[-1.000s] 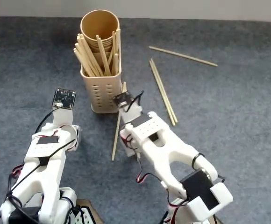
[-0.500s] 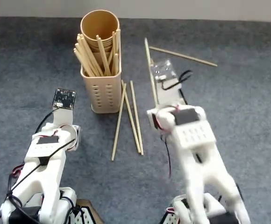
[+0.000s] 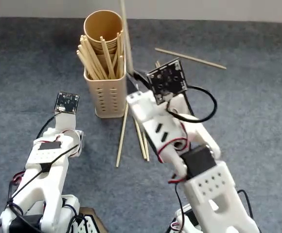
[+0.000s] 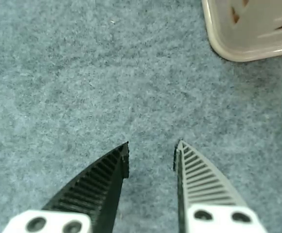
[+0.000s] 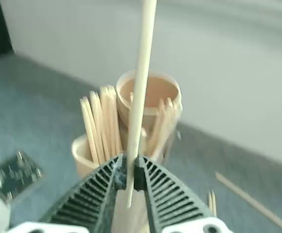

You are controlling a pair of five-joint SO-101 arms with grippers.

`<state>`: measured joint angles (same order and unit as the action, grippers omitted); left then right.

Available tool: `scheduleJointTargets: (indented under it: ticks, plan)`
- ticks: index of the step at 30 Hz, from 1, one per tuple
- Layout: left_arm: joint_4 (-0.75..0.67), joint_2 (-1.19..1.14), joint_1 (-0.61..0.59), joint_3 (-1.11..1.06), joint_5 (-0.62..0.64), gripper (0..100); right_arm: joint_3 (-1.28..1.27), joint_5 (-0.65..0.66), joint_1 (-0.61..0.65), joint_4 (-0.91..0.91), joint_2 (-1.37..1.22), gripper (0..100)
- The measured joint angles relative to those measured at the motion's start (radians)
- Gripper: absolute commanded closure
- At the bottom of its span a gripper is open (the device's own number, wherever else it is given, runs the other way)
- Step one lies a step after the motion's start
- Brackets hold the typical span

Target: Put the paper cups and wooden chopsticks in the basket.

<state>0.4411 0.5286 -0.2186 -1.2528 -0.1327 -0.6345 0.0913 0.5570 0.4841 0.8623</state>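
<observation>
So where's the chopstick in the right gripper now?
Pinched in the right gripper, the chopstick stands along the right edge of the basket in the high view, beside the paper cups.

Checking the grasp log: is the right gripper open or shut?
Shut: the right gripper pinches a chopstick that stands upright near the basket.

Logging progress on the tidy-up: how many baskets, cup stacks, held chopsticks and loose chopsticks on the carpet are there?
Basket: 1
Stack of paper cups: 1
Chopstick held in the right claw: 1
Loose chopsticks on the carpet: at least 4; the right arm may hide more
Total: at least 7
</observation>
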Motion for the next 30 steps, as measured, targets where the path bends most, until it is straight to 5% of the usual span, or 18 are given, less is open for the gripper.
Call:
scheduleJointTargets:
  ticks: [14, 20, 30]
  plan:
    - [0.000, 0.000, 0.000, 0.000, 0.000, 82, 0.497, 0.000, 0.057, -0.161, -0.690, 98.2]
    - [0.000, 0.000, 0.000, 0.000, 0.000, 82, 0.517, 0.000, 0.057, -0.161, -0.715, 84.1]
    - [0.000, 0.000, 0.000, 0.000, 0.000, 82, 0.474, 0.000, 0.057, -0.127, -0.644, 83.6]
